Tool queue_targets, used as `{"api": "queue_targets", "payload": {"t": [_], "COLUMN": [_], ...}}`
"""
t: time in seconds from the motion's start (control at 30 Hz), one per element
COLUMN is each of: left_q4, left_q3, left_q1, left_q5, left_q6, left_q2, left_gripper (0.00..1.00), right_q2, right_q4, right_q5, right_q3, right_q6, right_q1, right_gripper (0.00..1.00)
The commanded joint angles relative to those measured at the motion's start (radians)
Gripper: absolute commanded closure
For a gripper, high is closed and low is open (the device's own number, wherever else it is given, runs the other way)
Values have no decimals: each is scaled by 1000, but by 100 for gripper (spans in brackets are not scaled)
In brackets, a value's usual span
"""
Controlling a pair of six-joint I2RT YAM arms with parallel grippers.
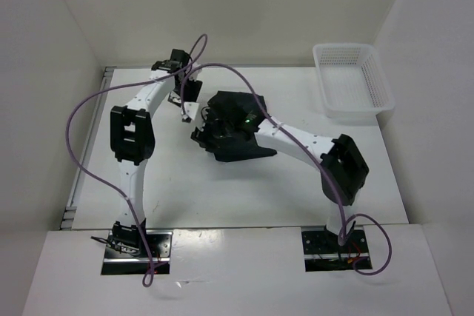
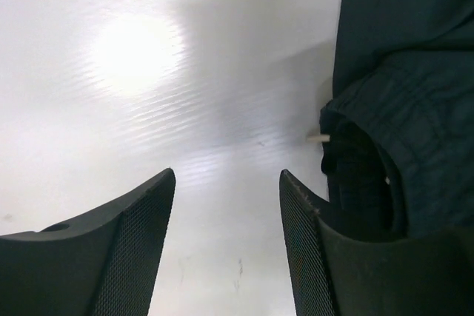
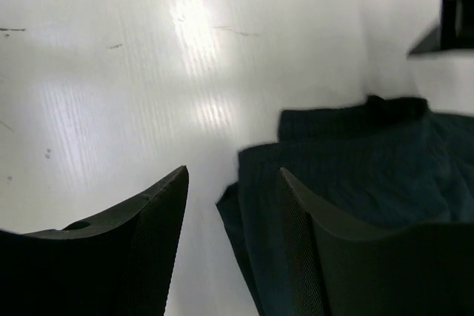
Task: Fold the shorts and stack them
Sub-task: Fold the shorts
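The black shorts (image 1: 241, 146) lie bunched in the middle of the table, partly hidden under my right wrist. My left gripper (image 1: 188, 111) is open and empty over bare table just left of the shorts. In the left wrist view the gripper (image 2: 227, 175) has the shorts' gathered waistband (image 2: 415, 116) just to the right of its right finger. My right gripper (image 1: 209, 135) is open over the shorts' left edge. In the right wrist view the gripper (image 3: 233, 172) has the edge of the dark fabric (image 3: 355, 175) lying between and behind its fingers, not pinched.
A white mesh basket (image 1: 372, 72) stands empty at the table's back right corner. Purple cables loop over both arms. White walls close in the table on the left, back and right.
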Motion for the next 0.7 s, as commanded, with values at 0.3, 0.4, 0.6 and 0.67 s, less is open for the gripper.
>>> {"api": "queue_targets", "payload": {"t": [0.3, 0.4, 0.6, 0.67], "left_q4": [16, 7, 7, 33], "left_q3": [38, 67, 78, 78], "left_q1": [-64, -86, -104, -104], "left_q5": [167, 190, 153, 106], "left_q6": [4, 4, 4, 4], "left_q2": [-77, -22, 63, 78], "left_gripper": [31, 30, 37, 45], "right_q2": [-166, -176, -210, -210], "right_q4": [131, 151, 177, 177], "right_q5": [253, 271, 283, 270], "right_q3": [-320, -381, -513, -533], "right_q6": [234, 222, 243, 263], "right_q1": [-296, -306, -306, -306], "right_gripper": [42, 42, 43, 43]}}
